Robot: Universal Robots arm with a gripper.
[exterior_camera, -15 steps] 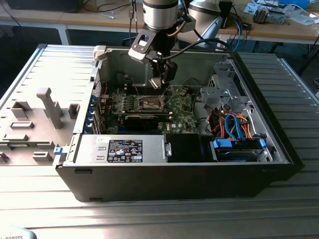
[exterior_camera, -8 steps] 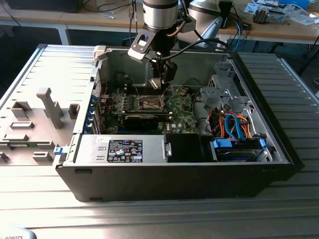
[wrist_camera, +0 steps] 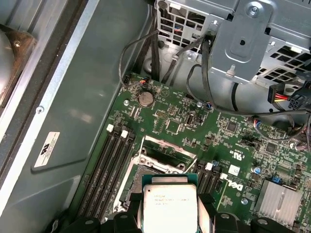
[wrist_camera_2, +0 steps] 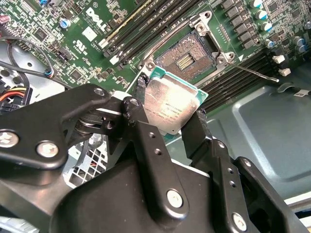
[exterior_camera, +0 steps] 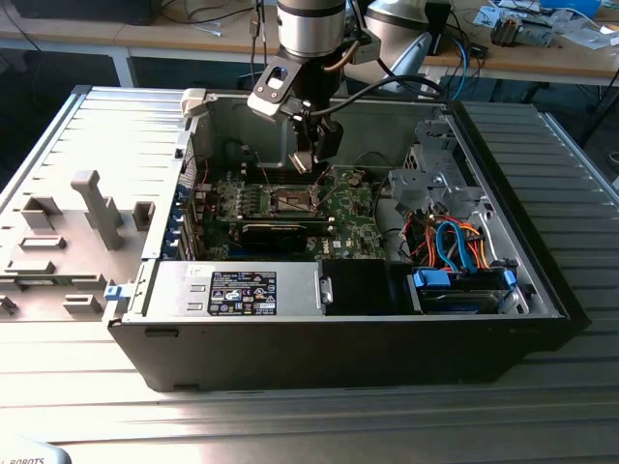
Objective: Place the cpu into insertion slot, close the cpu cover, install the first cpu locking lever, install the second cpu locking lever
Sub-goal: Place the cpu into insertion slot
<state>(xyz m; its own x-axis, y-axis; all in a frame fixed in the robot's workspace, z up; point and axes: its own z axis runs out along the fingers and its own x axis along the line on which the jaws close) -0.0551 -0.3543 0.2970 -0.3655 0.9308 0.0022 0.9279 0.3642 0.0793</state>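
Open dark computer case point(exterior_camera: 348, 353) lies on a ribbed metal table point(exterior_camera: 87, 126). Grey fixture blocks point(exterior_camera: 97, 208) sit on the table at the exterior view's left. The arm point(exterior_camera: 309, 29) comes down from above into the case. A green motherboard point(exterior_camera: 350, 208) lies flat inside. A drive bay with orange and blue cables point(exterior_camera: 455, 242) sits at the exterior view's right.

The gripper point(exterior_camera: 314, 159) hangs over the middle of the board. In both wrist views its black fingers point(wrist_camera_2: 141, 114) are clamped on two opposite edges of the cpu point(wrist_camera_2: 167, 104), silver top facing the cameras. The cpu is held in the air above the board, close over the near edge of the insertion slot point(wrist_camera_2: 187, 56), not seated.

The slot's dark centre with gold contacts is uncovered. In the first wrist view the cpu point(wrist_camera: 170, 204) hides part of the slot, and the cpu cover point(wrist_camera: 167, 147) shows as a silvery frame at the slot's far edge, off the opening. A thin locking lever point(wrist_camera_2: 257, 74) sticks out free beside the slot.
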